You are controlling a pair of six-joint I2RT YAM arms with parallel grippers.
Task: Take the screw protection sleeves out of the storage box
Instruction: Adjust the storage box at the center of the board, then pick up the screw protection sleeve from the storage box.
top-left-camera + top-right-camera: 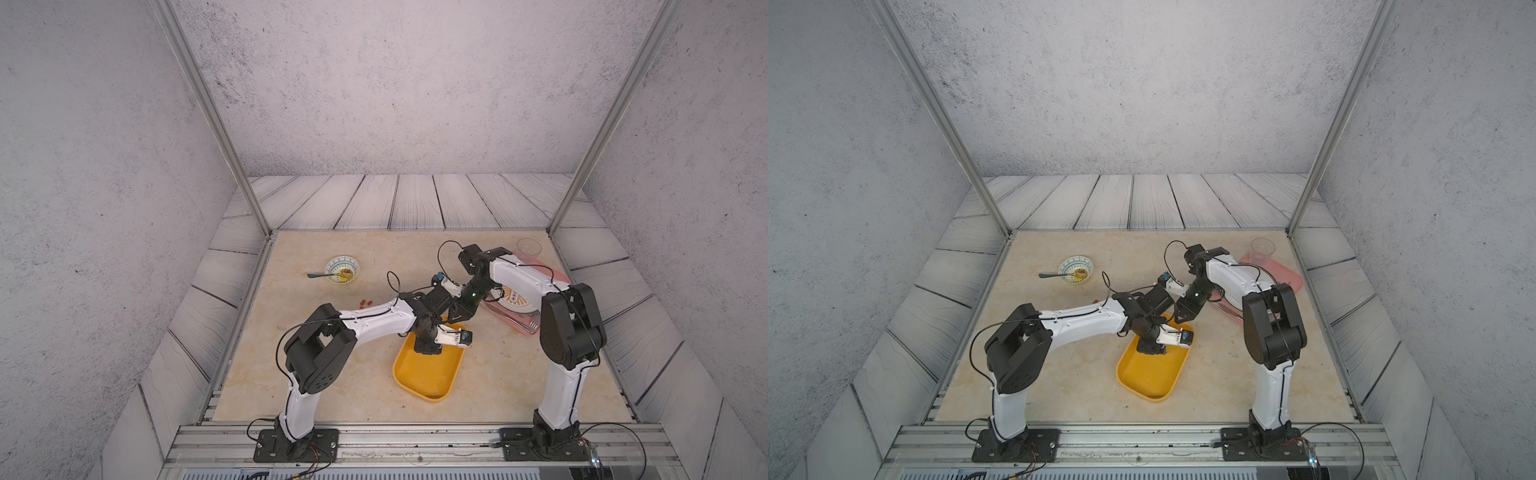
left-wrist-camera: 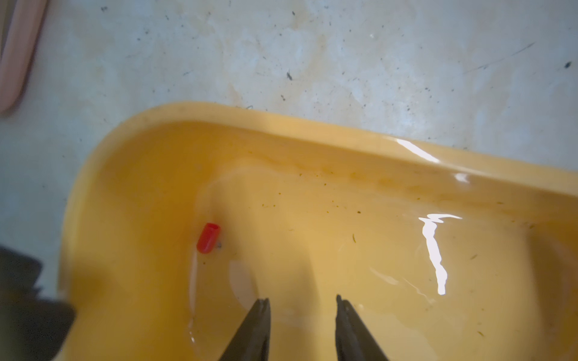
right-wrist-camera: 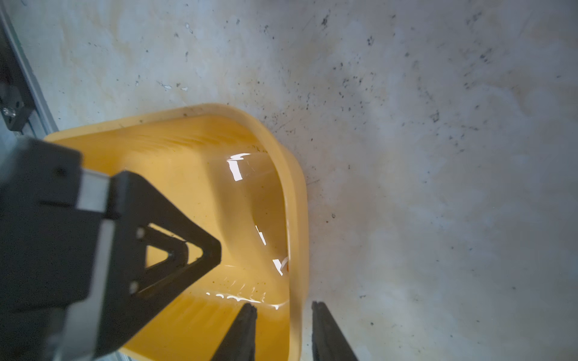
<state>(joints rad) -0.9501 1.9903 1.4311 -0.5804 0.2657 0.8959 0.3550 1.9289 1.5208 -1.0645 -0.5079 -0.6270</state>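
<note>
Sleeve (image 2: 208, 237) tiny, red, storage box (image 2: 281, 120) glossy yellow

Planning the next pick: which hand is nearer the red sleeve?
Left. The left hand hangs inside the yellow box near the sleeve; the right hand sits over its rim.

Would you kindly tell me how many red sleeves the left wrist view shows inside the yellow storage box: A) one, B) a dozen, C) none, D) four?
A: a single screw protection sleeve lies on the floor of the storage box, apart from the open left claw.
</note>
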